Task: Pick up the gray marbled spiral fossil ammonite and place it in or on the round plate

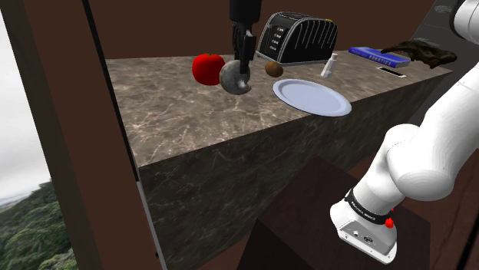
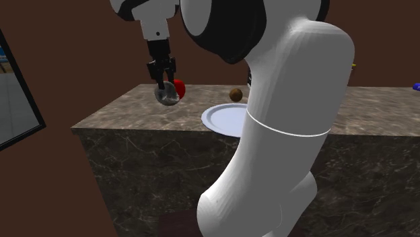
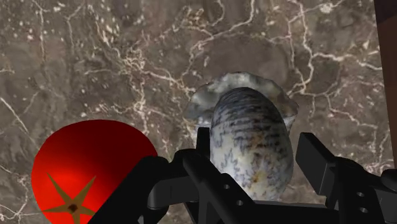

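The gray marbled ammonite (image 1: 236, 78) hangs a little above the marble counter, clasped between the black fingers of my gripper (image 1: 245, 67). The second exterior view shows the same hold: gripper (image 2: 163, 85) pointing down, ammonite (image 2: 167, 96) lifted just off the stone. From the wrist, the ammonite (image 3: 250, 137) sits between the two fingers, with its shadow on the counter below. The round white plate (image 1: 312, 97) lies on the counter to the shoulder view's right of the fossil, and the plate (image 2: 225, 119) is partly hidden by my arm in the second exterior view.
A red tomato (image 1: 208, 68) sits close beside the ammonite. A brown round thing (image 1: 275, 69), a black toaster (image 1: 296, 37), a pale shaker (image 1: 329, 67), a blue book (image 1: 379, 56) and a dark rumpled object (image 1: 420, 52) stand behind the plate. The counter edge (image 1: 253, 138) drops off in front.
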